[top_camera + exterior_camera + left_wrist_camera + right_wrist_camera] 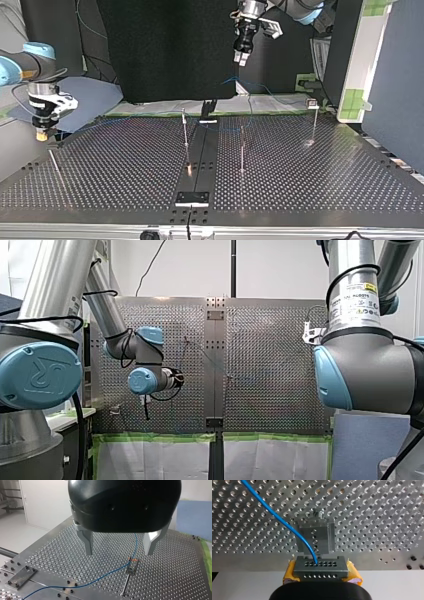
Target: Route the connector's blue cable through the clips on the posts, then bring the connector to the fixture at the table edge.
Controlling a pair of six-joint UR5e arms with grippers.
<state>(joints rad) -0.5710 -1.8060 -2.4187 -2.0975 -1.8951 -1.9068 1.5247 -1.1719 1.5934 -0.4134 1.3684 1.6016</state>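
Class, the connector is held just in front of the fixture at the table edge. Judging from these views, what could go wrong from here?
1. The blue cable curves across the face of the fixture, right where the connector, clamped in my right gripper, must go. It could be pinched or snag.
2. Pulling on the connector may drag the cable out of the clip on the thin post under my open left gripper. Whether it is fully seated there cannot be seen.

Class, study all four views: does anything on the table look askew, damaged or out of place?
Only one thing: in the top view the post nearest my right gripper leans, while the other posts stand nearly upright. The blue cable and connector show no damage.
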